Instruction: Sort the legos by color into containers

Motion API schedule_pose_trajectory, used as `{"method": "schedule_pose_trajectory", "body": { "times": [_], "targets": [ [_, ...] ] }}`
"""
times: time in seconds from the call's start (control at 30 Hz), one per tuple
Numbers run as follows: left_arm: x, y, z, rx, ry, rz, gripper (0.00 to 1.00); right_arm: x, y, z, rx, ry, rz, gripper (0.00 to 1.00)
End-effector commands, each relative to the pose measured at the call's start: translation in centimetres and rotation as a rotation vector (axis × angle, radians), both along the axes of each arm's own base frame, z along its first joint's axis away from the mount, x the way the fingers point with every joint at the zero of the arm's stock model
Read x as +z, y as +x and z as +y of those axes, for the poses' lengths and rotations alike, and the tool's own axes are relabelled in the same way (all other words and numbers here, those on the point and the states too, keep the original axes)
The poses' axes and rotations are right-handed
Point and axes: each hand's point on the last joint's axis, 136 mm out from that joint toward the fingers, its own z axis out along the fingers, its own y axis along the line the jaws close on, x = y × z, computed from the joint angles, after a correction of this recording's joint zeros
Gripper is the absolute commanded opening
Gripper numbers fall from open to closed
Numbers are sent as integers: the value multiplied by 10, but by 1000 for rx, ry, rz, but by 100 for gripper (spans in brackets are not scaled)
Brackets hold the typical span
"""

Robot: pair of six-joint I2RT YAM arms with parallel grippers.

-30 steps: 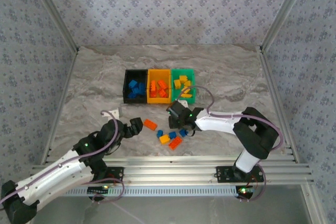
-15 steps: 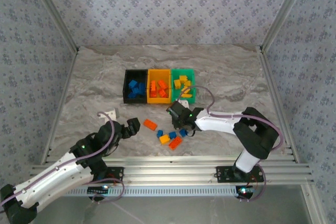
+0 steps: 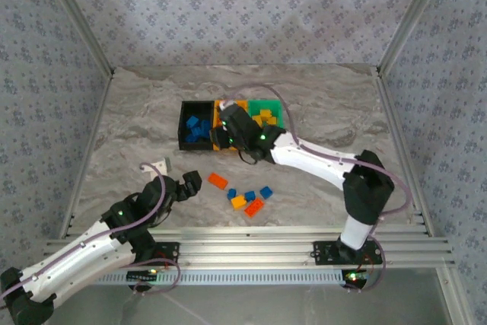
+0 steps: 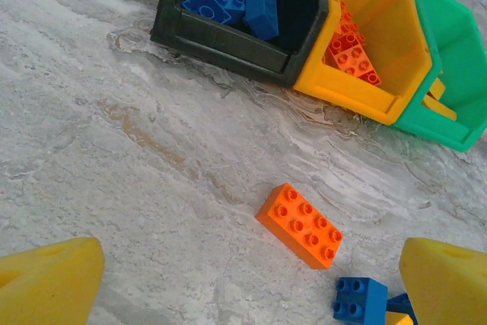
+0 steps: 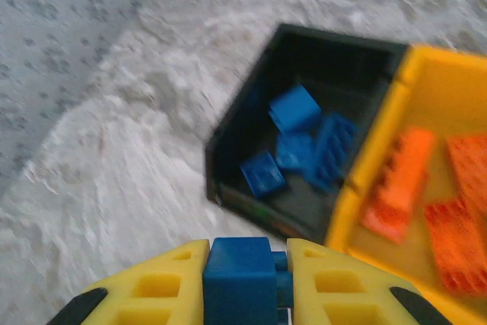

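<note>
No readable text, labels, brands or numbers on anything in view.

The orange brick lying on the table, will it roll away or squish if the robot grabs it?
Probably no rolling: the orange brick is boxy and lies flat on the table. It likely stays stiff; the right gripper pinches a similar blue brick with no bending. Its smooth sides might slip a little.

Marble-look table (image 3: 327, 104) under bins (image 3: 195, 147), loose bricks (image 3: 218, 180)
</note>
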Motion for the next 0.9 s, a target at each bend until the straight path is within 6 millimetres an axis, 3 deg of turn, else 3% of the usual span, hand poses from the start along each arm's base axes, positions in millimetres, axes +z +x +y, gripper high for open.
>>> {"method": "schedule_pose_trajectory", "body": {
  "times": [0.0,0.27,0.37,0.43,0.53,0.7,0.8,0.87],
  "targets": [
    [6,-1,4,19,-14,-7,100,-23,26,19,56,-28,31,19],
    [6,-5,6,8,11,7,99,-43,85,39,-14,-8,74,25],
    [5,-5,6,7,9,11,99,-45,92,40,-23,4,89,38],
    [6,-5,6,5,8,9,99,-36,94,39,-24,24,77,51],
    [8,-4,5,0,5,3,99,-11,90,36,-19,52,43,62],
    [13,-3,1,-14,-3,-5,99,24,70,18,-33,89,-6,66],
    [17,-2,-2,-20,-5,-10,99,45,46,-1,-44,119,-34,68],
    [20,0,-3,-23,-5,-14,99,44,26,-19,-65,113,-29,70]
  ]
}}
